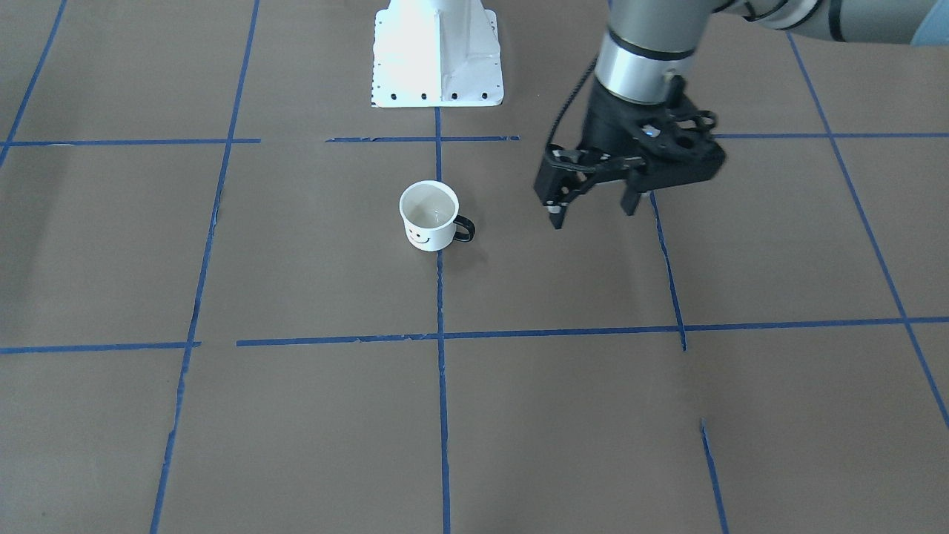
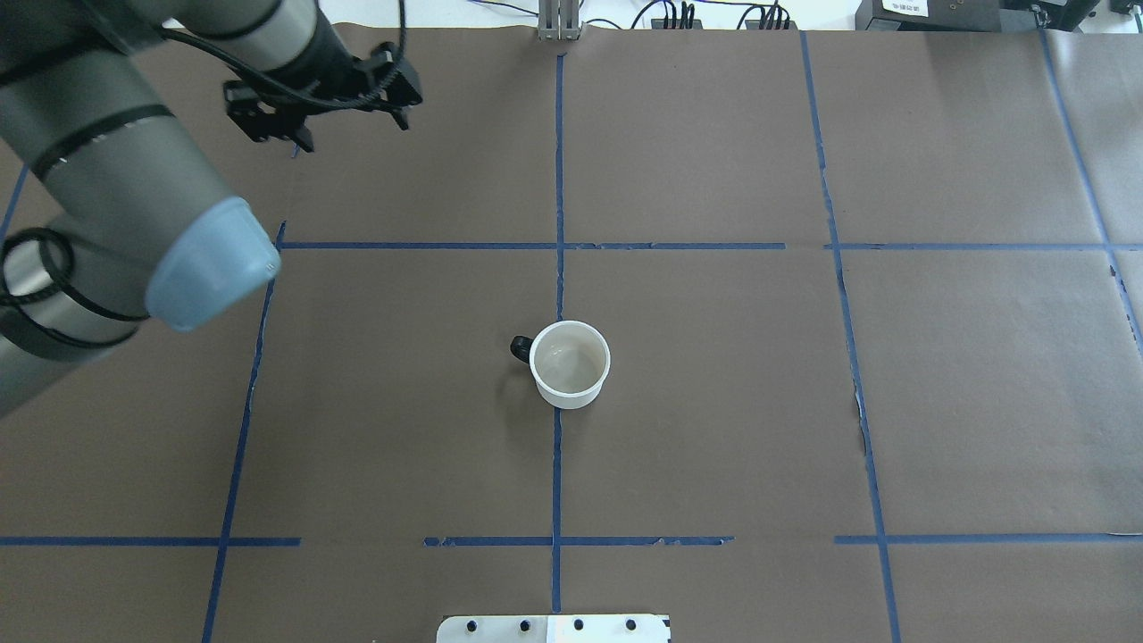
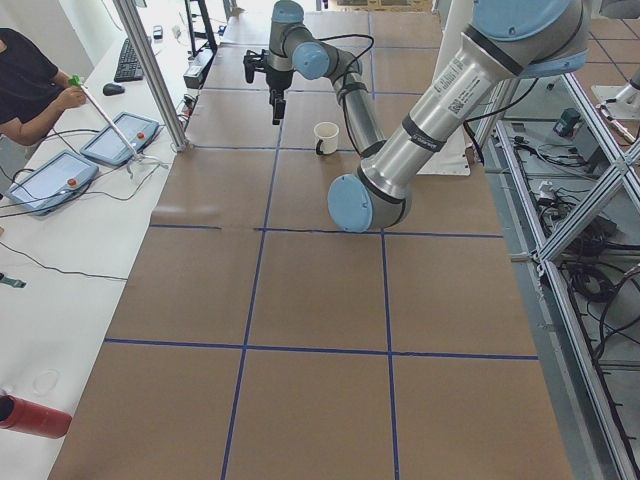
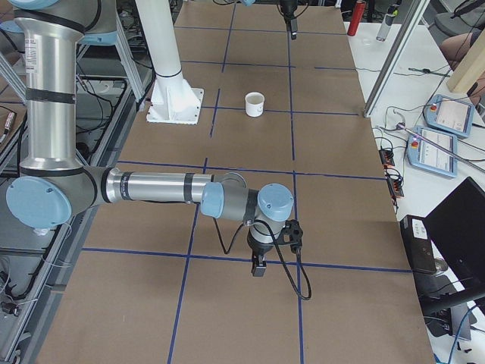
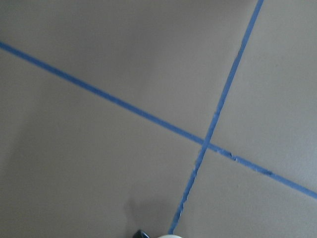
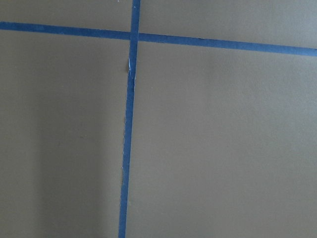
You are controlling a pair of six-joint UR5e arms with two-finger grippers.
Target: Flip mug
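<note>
The white mug (image 1: 428,216) stands upright, mouth up, near the middle of the table, also in the overhead view (image 2: 570,364). Its smiley face looks away from the robot and its black handle (image 2: 520,348) points to the robot's left. My left gripper (image 1: 593,215) is open and empty, above the table to the left of and beyond the mug, apart from it; it also shows in the overhead view (image 2: 353,132). My right gripper (image 4: 271,252) shows only in the exterior right view, low over the table far from the mug (image 4: 255,104); it is open.
The brown table cover carries a grid of blue tape lines (image 1: 440,337). The white robot base (image 1: 437,55) stands behind the mug. Tablets (image 3: 115,140), cables and an operator (image 3: 30,85) are on a side bench past the table's far edge.
</note>
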